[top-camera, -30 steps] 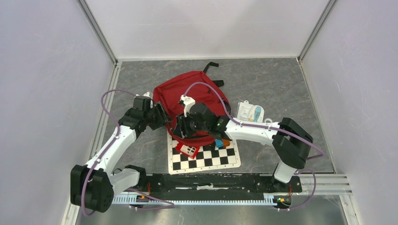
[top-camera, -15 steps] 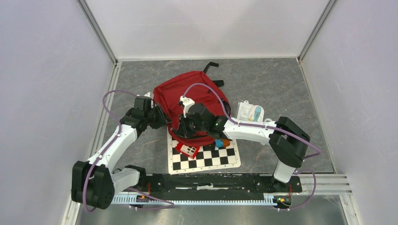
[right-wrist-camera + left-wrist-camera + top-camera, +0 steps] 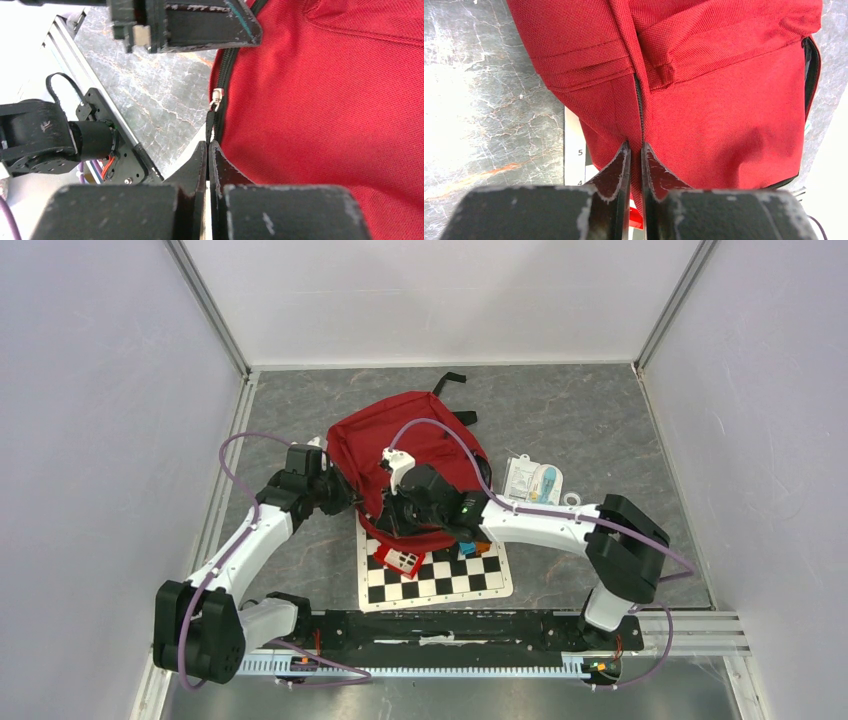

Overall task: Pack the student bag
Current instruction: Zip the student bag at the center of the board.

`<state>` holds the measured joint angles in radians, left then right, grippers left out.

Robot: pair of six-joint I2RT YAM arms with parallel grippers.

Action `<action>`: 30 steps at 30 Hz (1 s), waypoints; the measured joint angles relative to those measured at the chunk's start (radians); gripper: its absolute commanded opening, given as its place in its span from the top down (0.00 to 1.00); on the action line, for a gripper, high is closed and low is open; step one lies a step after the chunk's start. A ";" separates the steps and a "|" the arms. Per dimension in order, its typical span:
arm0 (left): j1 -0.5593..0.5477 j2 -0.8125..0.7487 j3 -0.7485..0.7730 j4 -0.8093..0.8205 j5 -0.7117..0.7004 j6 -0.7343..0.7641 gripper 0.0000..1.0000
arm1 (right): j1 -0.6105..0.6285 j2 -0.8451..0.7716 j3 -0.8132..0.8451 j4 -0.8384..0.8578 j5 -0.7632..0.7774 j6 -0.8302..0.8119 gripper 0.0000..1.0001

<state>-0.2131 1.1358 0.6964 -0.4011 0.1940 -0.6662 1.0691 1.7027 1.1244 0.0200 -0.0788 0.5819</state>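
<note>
The red student bag [image 3: 400, 445] lies in the middle of the floor, its near end over a chessboard mat. My left gripper [image 3: 352, 492] is at its left edge. In the left wrist view that gripper [image 3: 635, 147] is shut on a fold of the bag's red fabric [image 3: 724, 110] beside the zipper seam. My right gripper [image 3: 385, 512] sits on the bag's near left side. In the right wrist view it [image 3: 208, 145] is shut on the black zipper pull [image 3: 212, 120] hanging from the silver slider [image 3: 216, 96] on the bag [image 3: 340, 115].
A checkered mat [image 3: 440, 575] lies near the bag, with a red-and-white box [image 3: 404, 560] and small orange and blue items [image 3: 470, 543] on it. A white packet [image 3: 532, 480] lies to the right. White walls and rails enclose the floor.
Both grippers have closed, the left on the bag's fabric and the right on the zipper pull. The arms have shifted only slightly.
</note>
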 measured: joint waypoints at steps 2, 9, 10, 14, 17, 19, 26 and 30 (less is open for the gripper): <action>0.003 0.000 0.000 0.001 0.002 0.000 0.95 | 0.010 -0.021 -0.010 0.000 0.010 0.000 1.00; 0.020 0.001 0.000 0.007 0.025 -0.002 0.98 | 0.051 -0.081 -0.069 -0.007 0.038 0.000 1.00; 0.025 0.002 0.000 0.007 0.027 -0.002 0.98 | 0.056 -0.089 -0.079 -0.010 0.040 0.000 1.00; 0.063 0.018 0.000 0.007 0.072 -0.002 0.98 | 0.071 -0.130 -0.137 -0.028 0.067 -0.002 1.00; 0.099 0.037 0.000 0.007 0.114 -0.001 0.98 | 0.072 -0.168 -0.170 -0.045 0.100 -0.004 1.00; 0.117 0.052 0.005 0.006 0.135 0.001 0.98 | 0.072 -0.195 -0.185 -0.057 0.126 -0.008 1.00; 0.139 0.106 0.060 -0.005 0.158 0.035 0.98 | 0.061 -0.256 -0.207 -0.107 0.201 -0.022 1.00; 0.143 0.110 0.075 -0.016 0.148 0.063 0.98 | 0.036 -0.287 -0.229 -0.126 0.213 -0.030 1.00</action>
<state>-0.0696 1.2461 0.7715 -0.4168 0.3424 -0.6033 1.1053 1.4155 0.8955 -0.1062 0.1345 0.5522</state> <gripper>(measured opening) 0.138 0.009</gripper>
